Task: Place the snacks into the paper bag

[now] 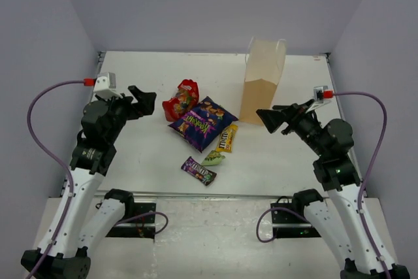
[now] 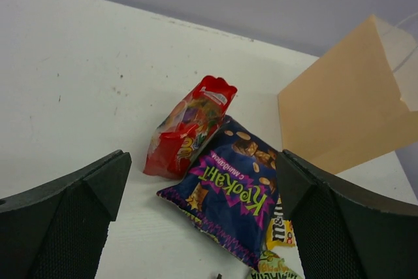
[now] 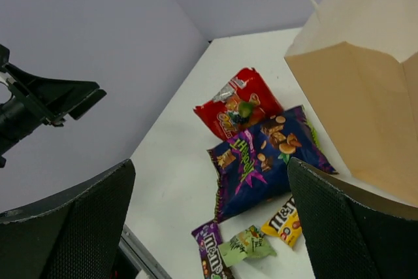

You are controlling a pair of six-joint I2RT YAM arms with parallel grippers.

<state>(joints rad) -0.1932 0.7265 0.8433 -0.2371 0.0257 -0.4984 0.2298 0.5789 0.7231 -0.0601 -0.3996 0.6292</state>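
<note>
Left gripper (image 1: 145,101), right gripper (image 1: 269,119) agape — snacks (image 1: 202,122) between; paper bag (image 1: 262,86) upright

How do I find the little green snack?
Find the tall brown paper bag. Left of it lies a big purple chip bag; at its near edge sits the small green packet, between a yellow M&M's pack and a dark candy bar. It is the only green one.
</note>
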